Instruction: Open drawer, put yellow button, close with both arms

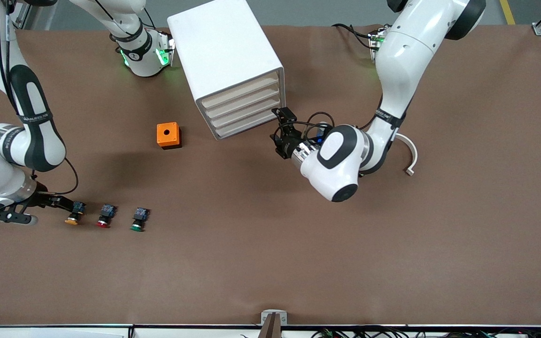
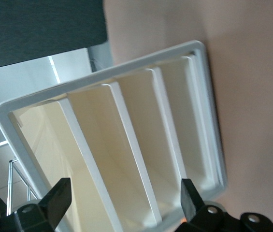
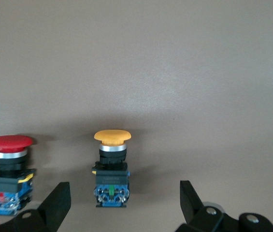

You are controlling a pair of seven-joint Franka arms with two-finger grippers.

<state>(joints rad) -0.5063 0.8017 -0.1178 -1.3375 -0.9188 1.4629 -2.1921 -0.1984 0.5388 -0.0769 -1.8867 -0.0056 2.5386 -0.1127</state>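
The white cabinet (image 1: pixel 226 51) stands at the table's middle, and all four cream-fronted drawers look shut. The top drawer (image 1: pixel 240 92) also shows in the left wrist view (image 2: pixel 44 140). My left gripper (image 1: pixel 276 126) is open and empty just in front of the drawer fronts, its fingers (image 2: pixel 59 195) spread across them. The yellow button (image 1: pixel 73 214) lies on the table at the right arm's end, cap toward the front camera. My right gripper (image 1: pixel 62 209) is open, still well above the table. In the right wrist view the button (image 3: pixel 112 166) sits between the fingers (image 3: pixel 56 200), untouched.
A red-capped button (image 1: pixel 105 216) (image 3: pixel 8 169) and a green-capped one (image 1: pixel 138 219) lie in a row beside the yellow one. An orange box with a round hole (image 1: pixel 167 134) sits beside the cabinet. A white curved piece (image 1: pixel 410 155) lies by the left arm.
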